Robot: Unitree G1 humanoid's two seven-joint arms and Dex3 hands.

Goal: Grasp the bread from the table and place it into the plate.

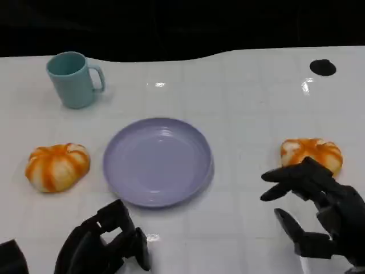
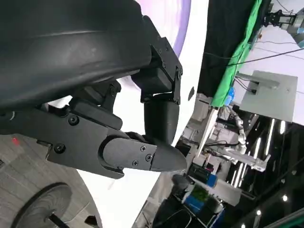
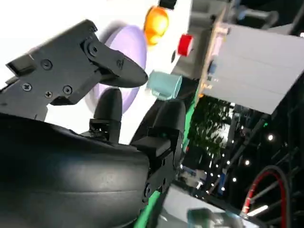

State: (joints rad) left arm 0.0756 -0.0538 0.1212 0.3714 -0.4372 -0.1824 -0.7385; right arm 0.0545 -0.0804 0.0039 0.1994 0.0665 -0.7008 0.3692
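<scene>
- A white table with faint grid lines runs back to a dark background; a small black round mark sits near its far right edge.
- A lavender plate lies in the middle of the table, with nothing in it.
- One orange-and-white bread rests on the table just left of the plate, apart from its rim.
- A second bread lies well to the right of the plate, also on the table surface (partly covered at its near edge by black fingers).
- The right hand is just in front of this second bread, fingers about half open and reaching toward it, holding nothing; whether the fingertips touch the bread I cannot tell.
- The left hand sits low at the near edge, in front of the plate's left side, fingers curled in with nothing between them.
- A teal mug stands upright at the far left, handle to the right, well apart from the plate.
- The right wrist view catches the plate, the mug and an orange bread beyond its fingers.
</scene>
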